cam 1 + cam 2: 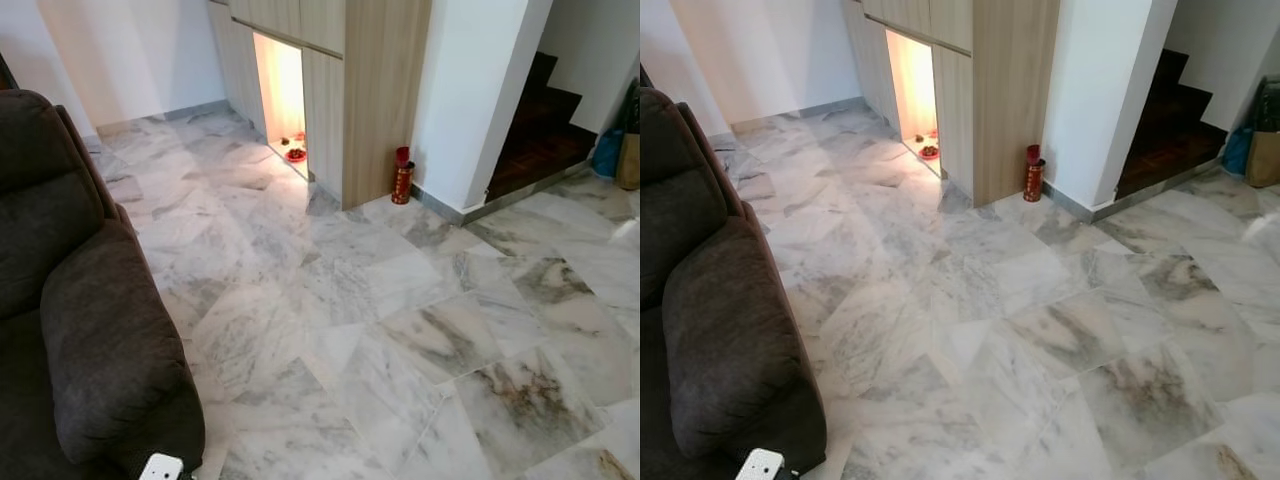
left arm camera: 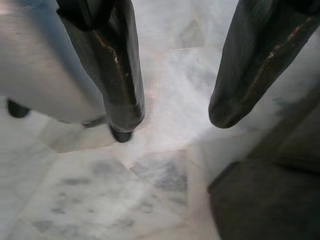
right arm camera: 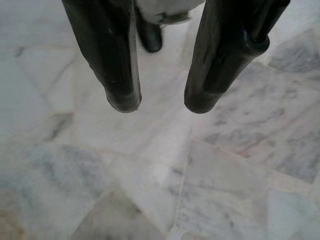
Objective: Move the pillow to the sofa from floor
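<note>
My head views are evenly and brightly lit and mostly sharp, the strongest source being a warm orange-white glow from the lit niche (image 1: 281, 92) in the wooden cabinet, which overexposes its interior and throws a pale sheen across the marble floor (image 1: 380, 300); the dark sofa (image 1: 70, 300) loses detail in shade and the stairwell (image 1: 545, 125) is dim. Both wrist views are soft: the fingers of my left claw (image 2: 172, 112) and right claw (image 3: 160, 102) are blurred at close range, with hazy floor beneath.
</note>
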`<state>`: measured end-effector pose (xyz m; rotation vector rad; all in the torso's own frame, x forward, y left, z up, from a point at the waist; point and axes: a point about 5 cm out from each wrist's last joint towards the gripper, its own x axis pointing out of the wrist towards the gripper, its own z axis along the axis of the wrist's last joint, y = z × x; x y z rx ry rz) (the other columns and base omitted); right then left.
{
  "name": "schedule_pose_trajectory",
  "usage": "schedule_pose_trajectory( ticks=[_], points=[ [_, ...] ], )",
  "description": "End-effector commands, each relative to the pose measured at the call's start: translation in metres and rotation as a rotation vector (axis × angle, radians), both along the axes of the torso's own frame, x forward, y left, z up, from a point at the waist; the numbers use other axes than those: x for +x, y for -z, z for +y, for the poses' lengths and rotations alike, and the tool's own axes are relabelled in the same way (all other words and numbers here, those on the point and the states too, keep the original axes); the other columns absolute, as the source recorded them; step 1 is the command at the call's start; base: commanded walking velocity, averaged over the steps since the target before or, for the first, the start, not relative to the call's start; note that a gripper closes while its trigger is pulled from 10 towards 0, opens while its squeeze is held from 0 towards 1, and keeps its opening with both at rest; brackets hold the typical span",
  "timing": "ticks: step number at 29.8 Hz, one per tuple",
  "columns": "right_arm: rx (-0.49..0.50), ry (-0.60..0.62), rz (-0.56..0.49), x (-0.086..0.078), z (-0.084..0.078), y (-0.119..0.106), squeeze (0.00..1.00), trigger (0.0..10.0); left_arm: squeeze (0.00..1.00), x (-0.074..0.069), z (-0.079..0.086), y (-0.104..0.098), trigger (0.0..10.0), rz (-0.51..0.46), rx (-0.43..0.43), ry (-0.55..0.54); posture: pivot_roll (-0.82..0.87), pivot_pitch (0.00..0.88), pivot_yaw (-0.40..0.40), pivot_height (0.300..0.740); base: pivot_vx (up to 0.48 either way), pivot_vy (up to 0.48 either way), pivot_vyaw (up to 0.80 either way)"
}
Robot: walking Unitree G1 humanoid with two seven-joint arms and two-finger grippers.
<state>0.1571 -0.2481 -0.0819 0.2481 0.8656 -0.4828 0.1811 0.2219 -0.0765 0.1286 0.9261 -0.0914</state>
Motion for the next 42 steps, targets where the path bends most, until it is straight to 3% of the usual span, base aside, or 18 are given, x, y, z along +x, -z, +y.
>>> schedule_pose_trajectory(
  ticks=[1,7,11,14,17,18,22,26,28,31,35,38,39,40,42],
  points=[
    [0.001,-0.005,-0.004,0.003,-0.001,-0.001,0.0,10.0,0.0,-0.001,0.001,0.001,10.0,0.01,0.008,-0.004,-0.06,0.015,0.034,0.74,0.0,0.0,0.0],
    [-0.012,-0.033,-0.01,0.006,-0.002,-0.003,0.0,10.0,0.0,-0.006,-0.005,0.004,10.0,0.022,-0.004,-0.002,-0.07,0.027,0.028,0.74,0.0,0.0,0.0],
    [-0.006,-0.038,-0.038,0.007,0.001,-0.003,0.0,10.0,0.0,-0.003,-0.008,0.001,10.0,-0.056,-0.015,-0.009,-0.06,0.035,0.03,0.74,0.0,0.0,0.0],
    [-0.034,-0.057,-0.078,0.009,0.002,-0.006,0.0,10.0,0.0,0.003,-0.01,-0.004,10.0,-0.146,0.045,0.058,-0.05,0.041,0.03,0.74,0.0,0.0,0.0],
    [-0.073,-0.091,-0.2,0.023,0.001,-0.017,0.0,10.0,0.0,0.011,-0.006,-0.013,10.0,-0.255,0.057,0.021,-0.06,0.046,0.034,0.74,0.0,0.0,0.0],
    [-0.101,-0.11,-0.281,0.029,-0.002,-0.025,0.0,10.0,0.0,0.02,-0.003,-0.024,10.0,-0.355,0.065,0.019,-0.06,0.05,0.031,0.74,0.0,0.0,0.0],
    [-0.157,-0.144,-0.416,0.031,-0.013,-0.039,0.0,10.0,0.0,0.037,0.002,-0.049,10.0,-0.576,0.047,0.009,-0.05,0.053,0.028,0.74,0.0,0.0,0.0],
    [-0.223,-0.142,-0.475,0.019,-0.027,-0.048,0.0,10.0,0.0,0.033,0.008,-0.06,10.0,-0.678,0.05,0.022,-0.05,0.053,0.027,0.74,0.0,0.0,0.0],
    [-0.266,-0.129,-0.499,0.008,-0.034,-0.052,0.0,10.0,0.0,0.021,0.013,-0.061,10.0,-0.696,0.071,0.061,-0.07,0.06,0.026,0.74,0.0,0.0,0.0],
    [-0.29,-0.154,-0.513,-0.004,-0.035,-0.056,0.0,10.0,0.0,0.008,0.015,-0.062,10.0,-0.71,0.076,0.091,-0.07,0.059,0.025,0.74,0.0,0.0,0.0],
    [-0.275,-0.096,-0.487,-0.021,-0.041,-0.053,0.0,10.0,0.0,-0.007,0.014,-0.057,10.0,-0.672,0.079,0.149,-0.06,0.058,0.024,0.74,0.0,0.0,0.0],
    [-0.192,0.034,-0.364,-0.034,-0.045,-0.031,0.0,10.0,0.0,-0.012,0.015,-0.038,10.0,-0.537,0.096,0.108,-0.05,0.054,0.029,0.74,0.0,0.0,0.0],
    [-0.162,0.109,-0.294,-0.039,-0.044,-0.022,0.0,10.0,0.0,-0.012,0.016,-0.029,10.0,-0.457,0.062,0.014,-0.05,0.054,0.035,0.74,0.0,0.0,0.0],
    [-0.141,0.131,-0.277,-0.039,-0.043,-0.019,0.0,10.0,0.0,-0.012,0.016,-0.025,10.0,-0.425,0.049,-0.013,-0.04,0.053,0.039,0.74,0.0,0.0,0.0],
    [-0.035,0.192,-0.221,-0.042,-0.033,-0.008,0.0,10.0,0.0,-0.012,0.012,-0.016,10.0,-0.326,0.05,-0.003,-0.04,0.043,0.043,0.74,0.0,0.0,0.0]
  ],
)
